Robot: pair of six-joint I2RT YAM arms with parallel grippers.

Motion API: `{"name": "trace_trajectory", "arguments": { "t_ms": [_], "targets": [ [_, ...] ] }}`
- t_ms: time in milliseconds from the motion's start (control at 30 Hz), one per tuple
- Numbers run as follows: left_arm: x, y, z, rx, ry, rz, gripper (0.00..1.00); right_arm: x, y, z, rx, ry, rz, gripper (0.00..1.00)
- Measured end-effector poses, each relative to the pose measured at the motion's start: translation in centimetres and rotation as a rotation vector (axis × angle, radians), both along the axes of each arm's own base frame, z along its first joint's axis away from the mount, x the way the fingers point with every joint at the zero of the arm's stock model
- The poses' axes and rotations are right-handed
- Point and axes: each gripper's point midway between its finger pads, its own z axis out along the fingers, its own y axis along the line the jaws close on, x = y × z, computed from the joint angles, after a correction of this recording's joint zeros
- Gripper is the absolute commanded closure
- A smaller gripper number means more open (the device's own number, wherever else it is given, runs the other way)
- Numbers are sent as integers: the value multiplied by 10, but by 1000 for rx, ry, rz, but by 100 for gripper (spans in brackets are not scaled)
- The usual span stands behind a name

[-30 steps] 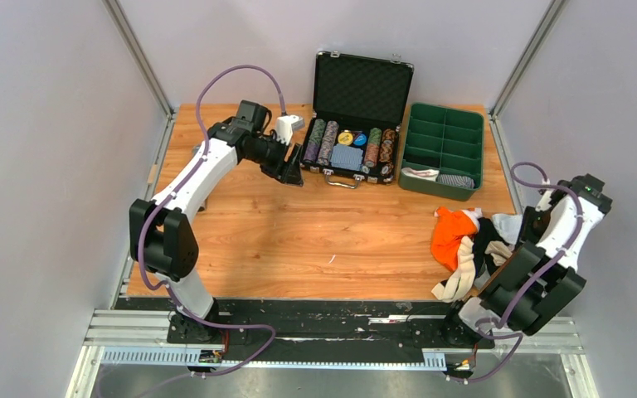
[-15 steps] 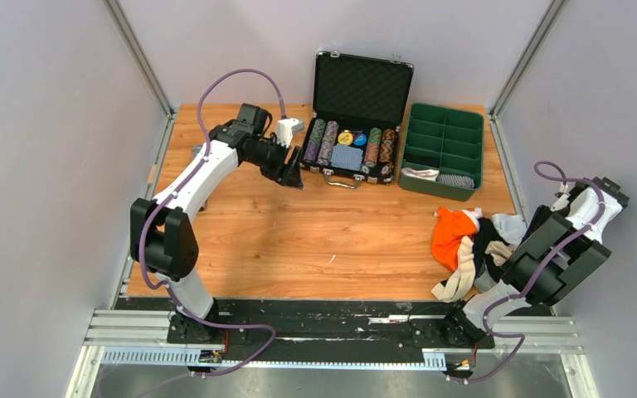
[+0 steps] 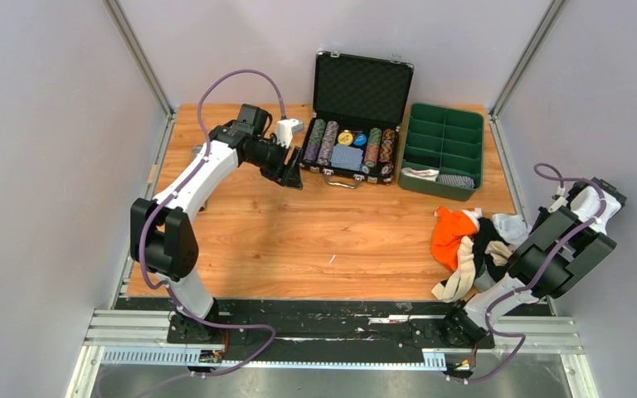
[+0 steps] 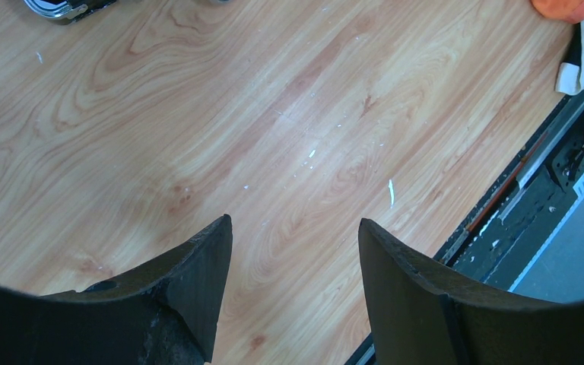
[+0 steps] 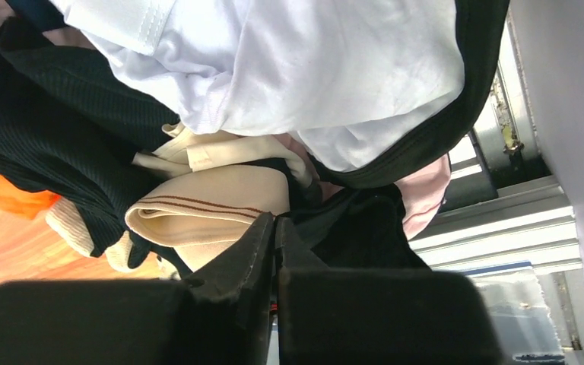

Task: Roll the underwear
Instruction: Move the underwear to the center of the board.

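Note:
The underwear lies in a loose heap at the table's right edge: an orange piece (image 3: 450,235), a black one (image 3: 488,240), a beige one (image 3: 463,278) and a pale grey one (image 3: 510,225). My right arm (image 3: 564,240) bends over the heap and hides its gripper from above. In the right wrist view, the right gripper (image 5: 274,220) is shut, its tips against beige cloth (image 5: 213,209) and black cloth (image 5: 365,228), below a white piece (image 5: 296,68). No cloth shows between the jaws. My left gripper (image 3: 290,176) (image 4: 295,222) hangs open over bare wood, far from the heap.
A green compartment tray (image 3: 444,124) stands at the back right with a white roll (image 3: 420,174) and a striped roll (image 3: 456,180) in its front cells. An open black case of poker chips (image 3: 357,91) stands next to it. The table's right rail (image 5: 494,220) runs close behind the heap.
My right arm has swung outward to the right and folded lower over the heap, and its jaws have come together. The left arm has not moved.

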Motion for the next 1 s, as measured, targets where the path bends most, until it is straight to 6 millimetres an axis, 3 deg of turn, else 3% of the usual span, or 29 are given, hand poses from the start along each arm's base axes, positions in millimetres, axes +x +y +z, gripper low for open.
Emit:
{"name": "trace_trajectory", "arguments": {
  "t_ms": [300,400,500,600,667,833,933,1000],
  "targets": [
    [0,0,0,1,0,2,31,4,9,14,12,-51,-13,100],
    [0,0,0,0,2,4,31,12,20,41,-10,-133,15,100],
    [0,0,0,0,3,5,31,44,41,100,-82,-308,132,100],
    [0,0,0,1,2,5,31,83,91,172,-160,-549,354,100],
    [1,1,-1,7,0,9,31,99,150,222,-169,-727,559,100],
    [10,9,0,54,-41,32,28,81,277,298,1,-1013,977,100],
    [23,18,7,108,-110,55,27,70,327,331,141,-1112,1136,100],
    [31,27,15,144,-162,74,27,72,338,345,190,-1149,1167,100]
  ]
}}
